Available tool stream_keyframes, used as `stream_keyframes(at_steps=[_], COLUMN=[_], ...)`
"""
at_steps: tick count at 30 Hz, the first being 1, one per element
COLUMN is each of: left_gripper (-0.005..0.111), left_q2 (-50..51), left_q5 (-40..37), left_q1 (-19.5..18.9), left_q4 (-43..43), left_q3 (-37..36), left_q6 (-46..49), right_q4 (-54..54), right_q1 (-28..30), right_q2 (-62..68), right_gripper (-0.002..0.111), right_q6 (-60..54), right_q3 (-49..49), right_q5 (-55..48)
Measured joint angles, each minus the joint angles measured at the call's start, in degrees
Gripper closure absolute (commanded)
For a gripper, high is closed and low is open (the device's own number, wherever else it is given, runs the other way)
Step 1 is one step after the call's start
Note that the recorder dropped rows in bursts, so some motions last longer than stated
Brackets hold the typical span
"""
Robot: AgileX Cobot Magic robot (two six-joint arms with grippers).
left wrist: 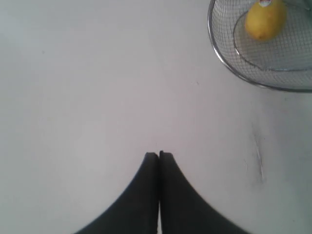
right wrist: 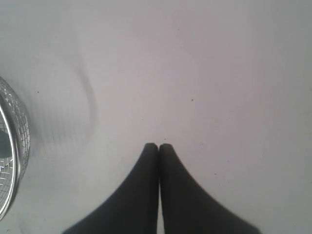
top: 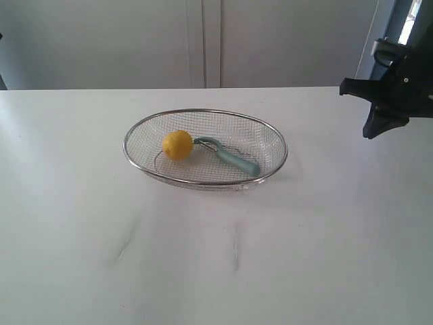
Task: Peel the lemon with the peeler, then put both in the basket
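The silver wire basket (top: 270, 139) sits mid-table with the yellow lemon (top: 177, 144) inside on its left. Beside the lemon lies the teal-handled peeler (top: 237, 161), blade head toward the fruit. The left wrist view shows the lemon (left wrist: 265, 19) inside the basket (left wrist: 229, 66), far from my left gripper (left wrist: 159, 154), which is shut with nothing in it above bare table. My right gripper (right wrist: 159, 146) is also shut and holds nothing; only the basket rim (right wrist: 18, 146) shows beside it. In the exterior view the right arm (top: 389, 88) hovers at the far right; the left arm is out of view.
The white table (top: 203, 257) spreads all round the basket, with faint scuff marks (top: 235, 250) in front of it. A pale wall with cabinet seams runs behind the table's far edge.
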State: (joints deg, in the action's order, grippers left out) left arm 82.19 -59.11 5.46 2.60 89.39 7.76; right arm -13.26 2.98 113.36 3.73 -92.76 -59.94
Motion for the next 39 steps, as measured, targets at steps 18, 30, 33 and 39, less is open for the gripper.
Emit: stream_keyframes(at_steps=[18,30,33,39], left_gripper=[0.107,0.107,0.107,0.107], left_q2=[-23.6,-39.9,-45.5,-53.8], left_q5=[17.6,17.8,18.5,19.7], left_q1=[0.0,0.0,0.0,0.0], left_q4=[0.8,2.7,3.7,3.8], left_q3=[-31.3,-45.2,-48.5,-54.2], left_q6=[0.0,0.0,0.0,0.0], right_q4=[0.1,0.1,0.1,0.1], right_q1=[0.0,0.0,0.0,0.0], right_q2=[0.0,0.0,0.0,0.0], right_gripper=[0.108,0.108,0.108,0.108], right_q6=[-0.1,-0.1,-0.1,-0.1], right_q3=[0.0,0.0,0.0,0.0], right_q5=[0.1,0.1,0.1,0.1])
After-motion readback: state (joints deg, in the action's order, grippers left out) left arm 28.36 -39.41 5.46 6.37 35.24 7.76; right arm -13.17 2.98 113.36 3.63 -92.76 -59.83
